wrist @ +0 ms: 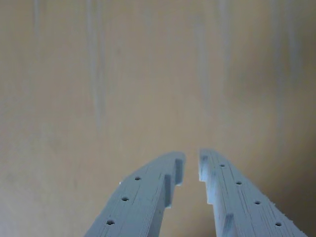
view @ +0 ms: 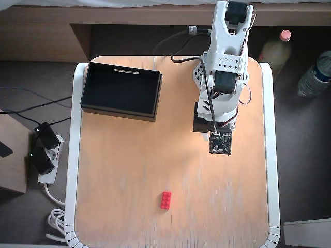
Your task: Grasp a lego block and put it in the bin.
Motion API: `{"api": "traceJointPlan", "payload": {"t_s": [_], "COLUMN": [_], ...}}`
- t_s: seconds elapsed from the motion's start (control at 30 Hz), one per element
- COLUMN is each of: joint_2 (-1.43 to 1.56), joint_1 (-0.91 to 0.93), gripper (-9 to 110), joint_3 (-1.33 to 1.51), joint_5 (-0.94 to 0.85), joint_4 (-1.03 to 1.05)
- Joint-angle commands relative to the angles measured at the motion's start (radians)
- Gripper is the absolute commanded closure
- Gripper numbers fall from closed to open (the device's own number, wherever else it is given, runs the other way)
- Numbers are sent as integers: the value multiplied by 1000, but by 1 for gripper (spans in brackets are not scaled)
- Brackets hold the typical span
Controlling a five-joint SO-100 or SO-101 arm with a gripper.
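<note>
My jaws hang over bare wood in the wrist view, the two pale grey printed fingers (wrist: pixel 138 197) parted by a narrow gap and holding nothing; only streaked, light tabletop (wrist: pixel 148 74) shows between and beyond them.

From the overhead view, the red lego block (view: pixel 166 200) lies on the tabletop (view: pixel 119 170) well apart from my gripper, down-frame and to the left of my wrist camera board (view: pixel 221 143). The gripper itself is hidden under my arm in that view. The block's long axis runs roughly up and down the frame, tilted slightly. It is a small, hard, glossy plastic brick with studs on top, so I judge the grip should close across its short sides.

The bin (view: pixel 120 106), a shallow matte black tray with low walls and a white strip on its far rim, sits at the upper left of the tabletop, empty, left of my white arm (view: pixel 226 62). Block and bin are well apart, at opposite ends of the table.

The grasp is not yet begun; I judge the reach toward the block comes first.
</note>
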Motion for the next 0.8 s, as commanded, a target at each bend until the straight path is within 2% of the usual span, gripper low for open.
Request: {"api": "traceJointPlan", "payload": {"t_s": [0.0, 0.27, 0.5, 0.77], "joint_2": [-140, -414, -591, -827], "joint_1": [32, 135, 215, 258], "gripper": [101, 101, 101, 101], "joint_3": [-262, -512, -568, -804], "joint_5": [21, 80, 146, 129], "joint_4": [-32, -92, -252, -259]}}
